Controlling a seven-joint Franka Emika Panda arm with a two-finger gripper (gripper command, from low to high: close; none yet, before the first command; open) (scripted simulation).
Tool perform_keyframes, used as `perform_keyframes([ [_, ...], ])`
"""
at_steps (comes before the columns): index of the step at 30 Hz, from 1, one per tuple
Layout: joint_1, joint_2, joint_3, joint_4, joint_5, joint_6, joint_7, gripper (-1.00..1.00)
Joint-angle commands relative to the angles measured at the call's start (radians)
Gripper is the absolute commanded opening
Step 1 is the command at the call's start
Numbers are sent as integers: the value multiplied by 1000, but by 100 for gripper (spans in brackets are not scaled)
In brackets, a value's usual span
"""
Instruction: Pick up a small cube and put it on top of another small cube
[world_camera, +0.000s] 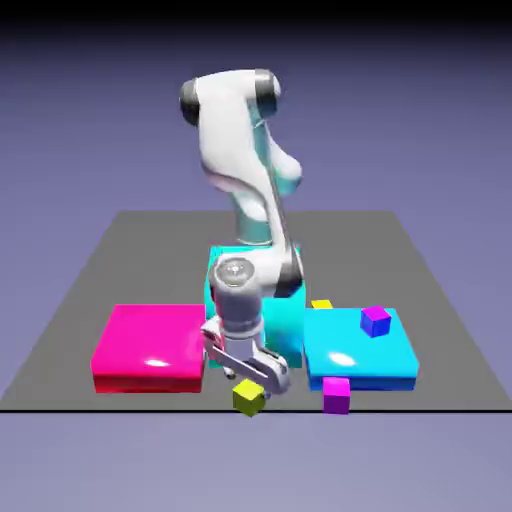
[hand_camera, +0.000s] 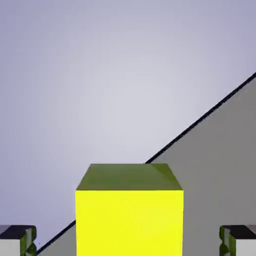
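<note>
The small cube (world_camera: 249, 398), dull olive-yellow, lay at the desk's near edge, and I took it for the one I was to pick up; the clock directions here ran from it, as the exterior view showed things. At ten o'clock was a glossy crimson-pink block (world_camera: 150, 345). Next came my own hand, low over the cube, my fingers (hand_camera: 29, 241) spread wide, one on each side of it. The hand view showed a gap at either flank, so I held nothing. At twelve stood a tall turquoise block (world_camera: 285, 330), partly behind my arm (world_camera: 235, 150). At one was a brighter yellow cube (world_camera: 321, 305), mostly hidden. At three sat a magenta cube (world_camera: 336, 395), and at two a glossy blue block (world_camera: 350, 350) with a purple cube (world_camera: 376, 321) on top.

I judged the step in hand to be the last of the approach, just short of the grasp. The sides looked square to my fingers, so the next move called for settling down around the cube, without turning, then closing evenly. After that would come a straight lift and a careful set-down on another small cube; which one, the task did not say.
</note>
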Motion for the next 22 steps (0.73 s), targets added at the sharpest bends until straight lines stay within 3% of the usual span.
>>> perform_keyframes([
  [1, 0, 0, 0, 0, 0, 0, 0, -100],
  [6, -49, -145, 57, -17, 56, -127, -36, -100],
  [13, 66, -162, 303, 91, -80, -325, -264, -100],
  [18, 125, -32, 226, 78, -172, -193, -205, -100],
  [19, 125, -32, 226, 78, -172, -193, -205, 100],
  [22, 92, -104, 269, 85, -121, -267, -237, 100],
])
